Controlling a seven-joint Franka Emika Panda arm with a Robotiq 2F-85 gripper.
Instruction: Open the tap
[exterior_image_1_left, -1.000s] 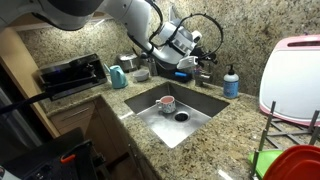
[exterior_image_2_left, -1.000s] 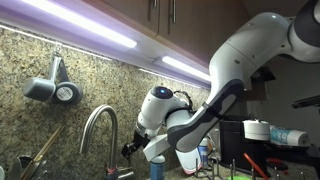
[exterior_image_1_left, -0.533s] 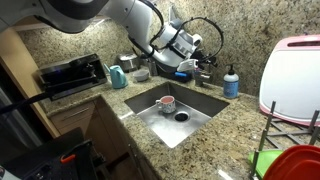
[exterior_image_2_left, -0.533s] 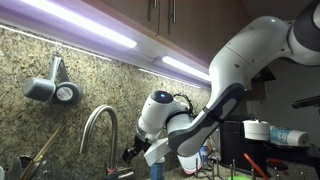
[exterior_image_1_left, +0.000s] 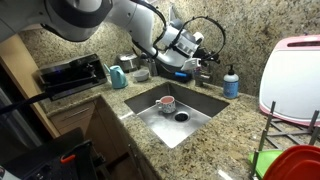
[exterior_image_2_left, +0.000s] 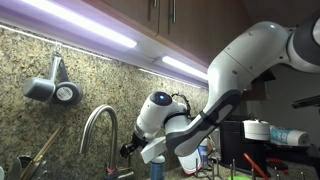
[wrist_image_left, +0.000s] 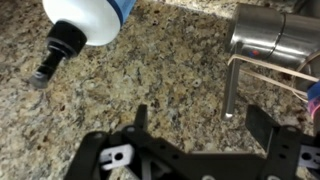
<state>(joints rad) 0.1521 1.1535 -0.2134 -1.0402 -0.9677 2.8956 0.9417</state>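
Observation:
The tap is a chrome gooseneck at the back of the sink; its arched spout shows in the second exterior view (exterior_image_1_left: 208, 38) (exterior_image_2_left: 95, 122). In the wrist view its shiny base (wrist_image_left: 270, 35) is at the top right. A thin lever rod (wrist_image_left: 230, 85) runs from the base down toward my jaws. My gripper (wrist_image_left: 200, 120) is open and empty above the granite counter. The lever's tip lies between the fingers, nearer the right one, and I cannot tell whether it touches. In the exterior views the gripper (exterior_image_1_left: 196, 63) (exterior_image_2_left: 128, 150) is low beside the tap's base.
A blue-and-white soap bottle (exterior_image_1_left: 231, 80) (wrist_image_left: 90, 15) stands close to the tap. The steel sink (exterior_image_1_left: 205, 105) holds a cup (exterior_image_1_left: 167, 102). A silver toaster (exterior_image_1_left: 70, 72) is on the counter. A dish rack with a red plate (exterior_image_1_left: 295, 165) and a white board (exterior_image_1_left: 295, 70) are also in view.
The arm has shifted only slightly, sideways at the same height. The gripper stays open.

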